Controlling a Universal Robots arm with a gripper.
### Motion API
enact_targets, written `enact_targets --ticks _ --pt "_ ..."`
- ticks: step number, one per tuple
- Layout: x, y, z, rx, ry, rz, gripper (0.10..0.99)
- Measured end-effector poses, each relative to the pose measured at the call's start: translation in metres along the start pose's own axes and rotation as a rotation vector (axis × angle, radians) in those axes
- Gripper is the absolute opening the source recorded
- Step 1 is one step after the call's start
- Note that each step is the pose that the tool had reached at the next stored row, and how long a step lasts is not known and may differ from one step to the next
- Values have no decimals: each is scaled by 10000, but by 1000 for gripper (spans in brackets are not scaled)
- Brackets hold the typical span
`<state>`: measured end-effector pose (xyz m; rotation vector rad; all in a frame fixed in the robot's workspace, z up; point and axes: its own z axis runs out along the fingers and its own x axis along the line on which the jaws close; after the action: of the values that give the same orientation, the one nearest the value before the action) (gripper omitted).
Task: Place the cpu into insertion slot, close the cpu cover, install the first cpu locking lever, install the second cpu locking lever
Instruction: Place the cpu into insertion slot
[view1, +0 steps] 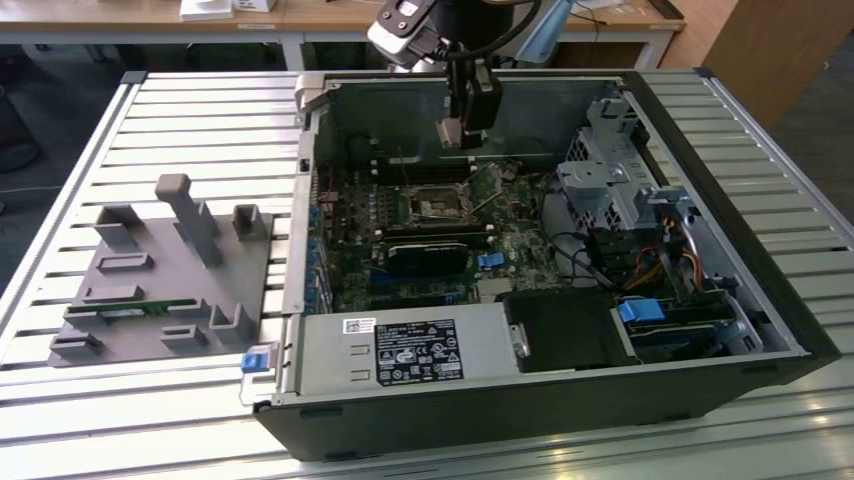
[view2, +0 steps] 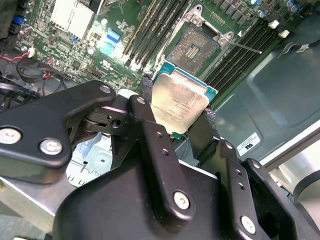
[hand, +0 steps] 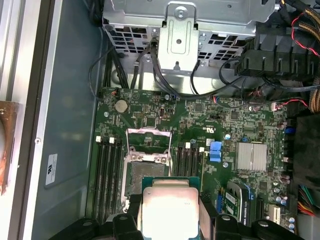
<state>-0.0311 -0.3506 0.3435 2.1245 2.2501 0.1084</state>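
Observation:
My gripper (view1: 458, 138) hangs above the back of the open computer case, shut on the cpu (view1: 451, 131). In both wrist views the cpu (view2: 179, 102) (hand: 169, 206) is a silver-topped square with a green edge, clamped by its sides between the black fingers (view2: 145, 92). The insertion slot (view1: 438, 205) (view2: 192, 47) (hand: 145, 175) lies bare on the green board below, a short way from the chip. The cpu cover (hand: 148, 145) stands swung up from the slot's far side. A thin locking lever (view2: 245, 48) sticks out beside the slot.
The black case (view1: 747, 330) walls in the board. A drive cage (view1: 614, 190) with cables sits at the exterior view's right, a power supply (view1: 400, 350) at the front. Memory slots (hand: 107, 170) flank the socket. A grey fixture (view1: 160, 270) rests on the slatted table.

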Motion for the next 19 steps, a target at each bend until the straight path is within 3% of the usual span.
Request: enact_targets --ticks 19 --pt "-1 -4 48 0 0 0 537"
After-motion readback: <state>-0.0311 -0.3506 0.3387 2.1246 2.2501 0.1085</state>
